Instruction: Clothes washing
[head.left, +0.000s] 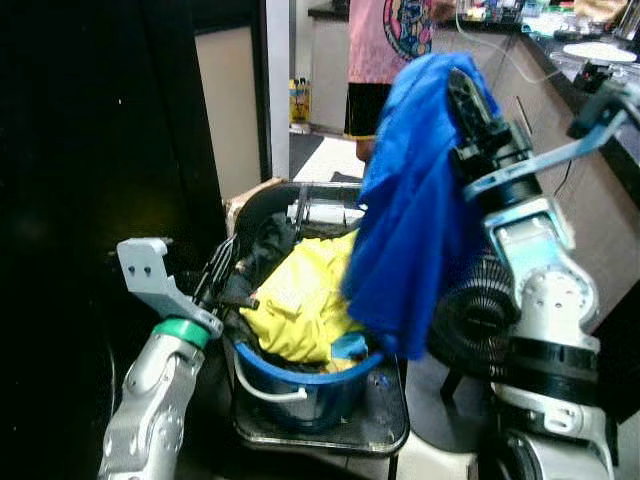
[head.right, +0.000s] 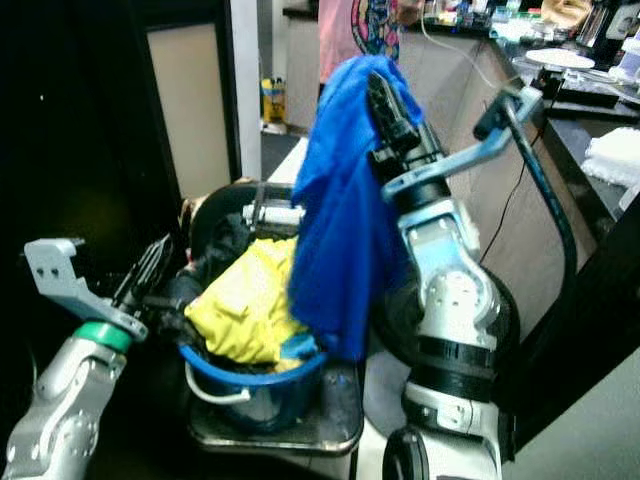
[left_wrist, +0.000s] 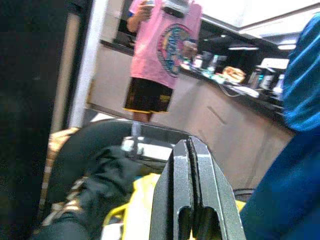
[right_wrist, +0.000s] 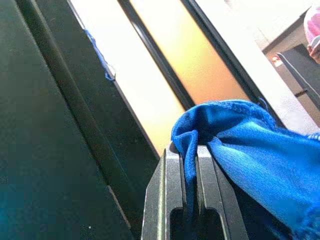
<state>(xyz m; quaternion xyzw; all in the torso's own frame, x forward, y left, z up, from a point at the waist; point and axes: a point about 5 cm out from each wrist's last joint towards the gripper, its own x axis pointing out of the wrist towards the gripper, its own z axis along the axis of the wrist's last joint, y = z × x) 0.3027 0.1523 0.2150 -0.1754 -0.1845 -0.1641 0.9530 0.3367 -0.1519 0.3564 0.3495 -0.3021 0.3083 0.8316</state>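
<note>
Blue garment (head.left: 415, 210) hangs from the right tool (head.left: 462, 95), raised high above a blue basin (head.left: 300, 375) of laundry. Left eye view: the cloth drapes down the arm's near side, its lower edge reaching the basin's rim area. In the basin lies a yellow garment (head.left: 295, 300), with a dark garment (head.left: 260, 255) heaped behind it on the robot's left. The basin sits on a dark tray (head.left: 385, 425). The left tool (head.left: 218, 270) is low, at the basin's left edge, its black fingers against the dark cloth. A black fan (head.left: 475, 315) stands on the floor behind the right arm. A person in a pink shirt (head.left: 390, 35) and dark shorts stands further back, beside a long surface (head.left: 590, 85) carrying kitchen items.

Right eye view: same arrangement; the blue garment covers only part of the right tool's fingers, and the yellow garment shows just under its hanging edge.

Left wrist view: the left tool's two fingers (left_wrist: 175, 195) are pressed together with nothing between them. Beyond them lie the dark garment and a strip of the yellow one; the blue cloth hangs at one side. The person stands ahead, by the surface.

Right wrist view: the right tool's fingers (right_wrist: 170, 195) are closed on a fold of the blue garment, pinched between them and spilling over one finger. Behind is a dark door frame (right_wrist: 90, 130) and a pale panel.
</note>
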